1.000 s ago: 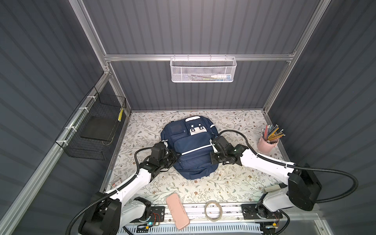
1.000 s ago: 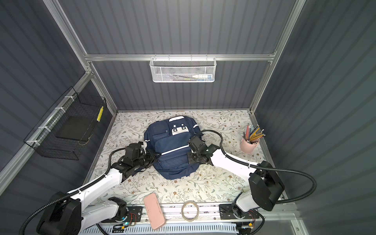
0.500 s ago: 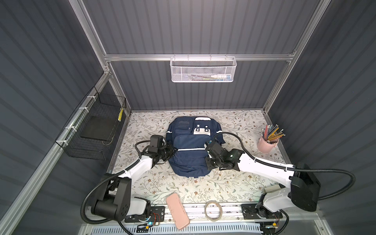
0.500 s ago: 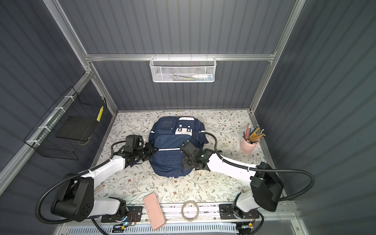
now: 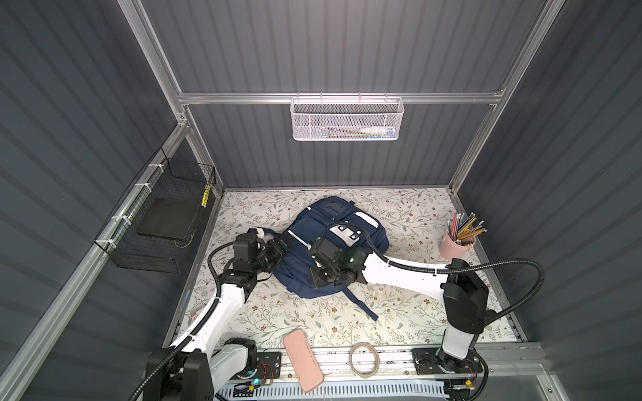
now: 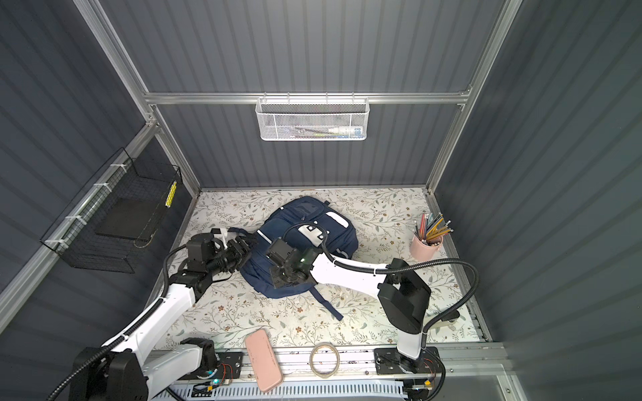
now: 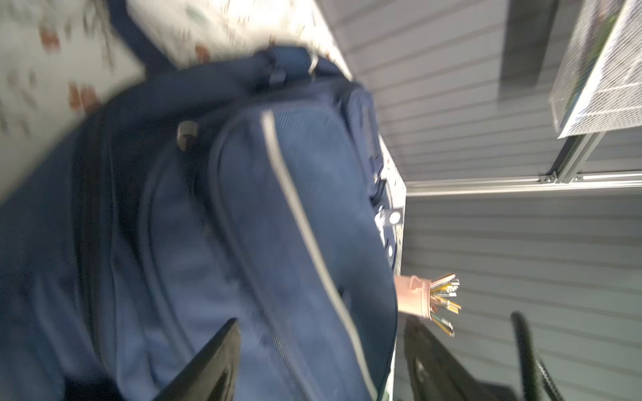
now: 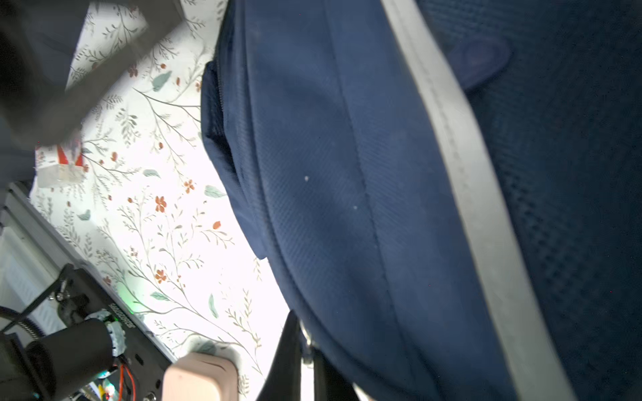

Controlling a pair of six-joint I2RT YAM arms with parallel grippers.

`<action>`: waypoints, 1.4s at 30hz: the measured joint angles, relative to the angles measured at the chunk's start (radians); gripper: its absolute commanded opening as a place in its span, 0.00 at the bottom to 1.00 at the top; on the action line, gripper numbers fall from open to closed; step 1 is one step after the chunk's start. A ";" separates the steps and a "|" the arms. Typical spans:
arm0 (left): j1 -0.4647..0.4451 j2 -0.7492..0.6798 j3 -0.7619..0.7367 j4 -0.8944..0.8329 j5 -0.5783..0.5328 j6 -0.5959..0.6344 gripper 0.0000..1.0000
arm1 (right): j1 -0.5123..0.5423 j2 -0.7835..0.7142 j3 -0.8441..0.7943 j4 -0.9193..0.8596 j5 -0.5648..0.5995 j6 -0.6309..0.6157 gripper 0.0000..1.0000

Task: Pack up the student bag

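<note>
Pink case (image 5: 303, 360) and a pale ring (image 5: 363, 359) lie side by side, apart, on the near edge of the floral desk (image 5: 399, 312). Just beyond them a navy strap (image 5: 361, 305) trails from the student bag (image 5: 309, 225) towards that edge. The bag lies front-up in the middle of the desk, a little towards the back edge, its white patches facing upward.

The right hand (image 5: 320, 280) sits over the bag's near part. In the right wrist view it is clenched (image 8: 305, 343) at the bag's seam, with a small metal piece pinched between its fingers. The left hand (image 5: 282, 244) is at the bag's left side, released, its fingers (image 7: 212, 361) standing wide apart in the left wrist view.

Near the right edge stands a pink cup (image 5: 457, 248) of pencils (image 5: 465, 224). A black wire basket (image 5: 163, 215) hangs on the left wall and a white mesh basket (image 5: 347, 119) on the back wall.
</note>
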 measured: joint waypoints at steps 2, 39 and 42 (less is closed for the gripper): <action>-0.054 0.001 -0.029 0.003 -0.037 -0.045 0.72 | 0.001 0.001 -0.001 0.003 -0.002 0.007 0.00; -0.158 0.095 -0.046 0.109 -0.019 -0.151 0.00 | -0.204 -0.260 -0.275 0.010 -0.087 -0.108 0.00; -0.161 0.095 -0.046 0.132 -0.016 -0.151 0.00 | -0.232 -0.256 -0.246 -0.016 -0.101 -0.138 0.00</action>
